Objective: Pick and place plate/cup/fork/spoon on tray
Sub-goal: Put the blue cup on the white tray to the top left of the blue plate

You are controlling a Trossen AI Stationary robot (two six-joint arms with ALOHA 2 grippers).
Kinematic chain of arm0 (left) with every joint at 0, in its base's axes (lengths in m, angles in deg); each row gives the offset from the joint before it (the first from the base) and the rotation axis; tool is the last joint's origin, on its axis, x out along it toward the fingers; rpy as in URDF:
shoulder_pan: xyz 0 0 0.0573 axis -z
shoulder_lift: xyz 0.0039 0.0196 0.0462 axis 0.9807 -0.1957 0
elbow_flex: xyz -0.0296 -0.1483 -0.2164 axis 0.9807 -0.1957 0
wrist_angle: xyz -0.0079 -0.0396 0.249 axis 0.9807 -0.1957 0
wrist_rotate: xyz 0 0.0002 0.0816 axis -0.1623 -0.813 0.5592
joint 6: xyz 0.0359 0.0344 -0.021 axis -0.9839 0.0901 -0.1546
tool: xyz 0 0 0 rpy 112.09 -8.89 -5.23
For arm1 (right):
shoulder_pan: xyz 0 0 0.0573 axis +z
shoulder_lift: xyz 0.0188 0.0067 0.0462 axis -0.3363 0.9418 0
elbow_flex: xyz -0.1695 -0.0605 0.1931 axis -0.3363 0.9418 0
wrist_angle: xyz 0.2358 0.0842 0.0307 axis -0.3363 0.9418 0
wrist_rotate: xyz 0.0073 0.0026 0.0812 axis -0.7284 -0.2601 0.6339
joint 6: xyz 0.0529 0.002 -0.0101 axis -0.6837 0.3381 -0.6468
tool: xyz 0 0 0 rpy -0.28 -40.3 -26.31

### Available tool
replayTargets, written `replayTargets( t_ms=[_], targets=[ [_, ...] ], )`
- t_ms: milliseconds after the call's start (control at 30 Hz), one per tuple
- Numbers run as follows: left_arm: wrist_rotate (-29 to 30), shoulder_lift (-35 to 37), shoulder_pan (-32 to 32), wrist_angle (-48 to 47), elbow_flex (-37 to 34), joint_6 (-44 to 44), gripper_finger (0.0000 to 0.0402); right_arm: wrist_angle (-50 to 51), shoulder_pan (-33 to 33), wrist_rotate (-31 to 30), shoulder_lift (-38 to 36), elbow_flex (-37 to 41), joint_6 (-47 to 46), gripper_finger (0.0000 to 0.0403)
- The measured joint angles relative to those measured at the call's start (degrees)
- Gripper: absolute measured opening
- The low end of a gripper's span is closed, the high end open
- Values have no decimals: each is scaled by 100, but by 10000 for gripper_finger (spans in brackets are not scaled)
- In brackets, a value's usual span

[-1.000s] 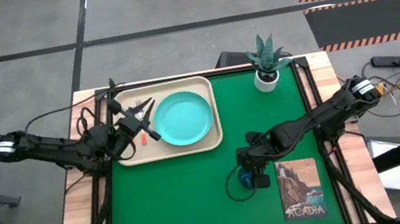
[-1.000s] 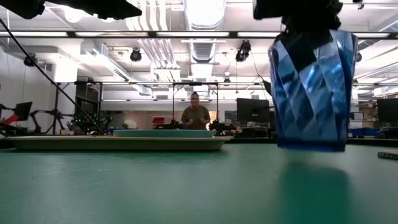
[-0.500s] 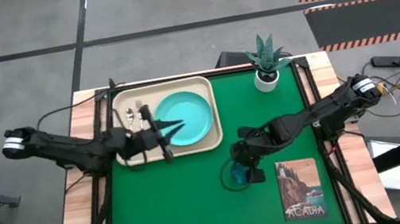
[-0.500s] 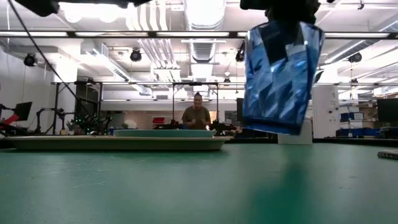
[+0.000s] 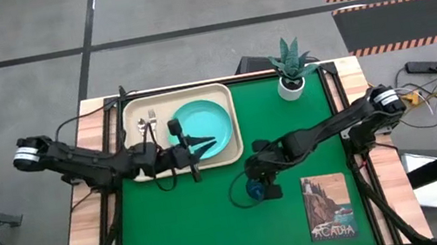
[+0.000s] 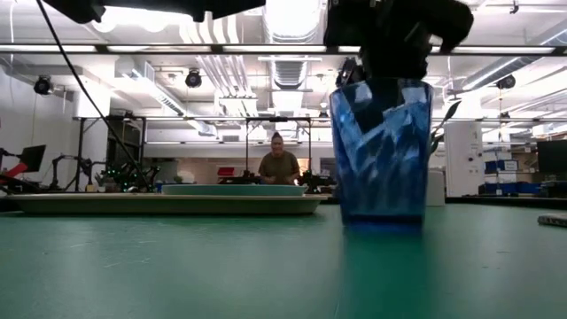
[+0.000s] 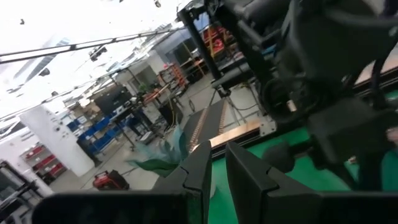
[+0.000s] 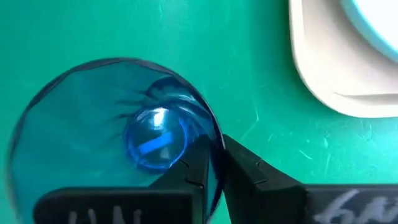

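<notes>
Cup (image 6: 382,151) now down on green mat (image 6: 177,266).

One piece of text can be read: the word "ACADIA", in pale capitals along the near edge of the picture card (image 5: 328,205), which lies flat on the green table (image 5: 218,228). Signs and screens in the room beyond are too small to read.

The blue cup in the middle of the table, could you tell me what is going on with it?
The right hand pinches the rim of the blue cup, which stands upright on the green mat, short of the beige tray. The turquoise plate and cutlery are on the tray. The left hand hangs over the plate, holding nothing.
</notes>
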State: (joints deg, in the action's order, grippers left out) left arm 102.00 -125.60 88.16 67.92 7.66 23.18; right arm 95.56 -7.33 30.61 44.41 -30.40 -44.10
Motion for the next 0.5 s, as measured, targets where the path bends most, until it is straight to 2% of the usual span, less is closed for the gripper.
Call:
replayTargets(
  t_ms=[267, 400, 500],
  targets=[
    [2, -94, 433, 8, 13, 38, 34, 57, -79, -24, 103, 2, 172, 91],
    [32, -223, 622, 95, 89, 255, 33, 76, -101, -35, -96, 2, 251, 120],
    [279, -481, 747, 366, 158, 445, 23, 290, -98, -35, -315, 2, 276, 135]
  ],
)
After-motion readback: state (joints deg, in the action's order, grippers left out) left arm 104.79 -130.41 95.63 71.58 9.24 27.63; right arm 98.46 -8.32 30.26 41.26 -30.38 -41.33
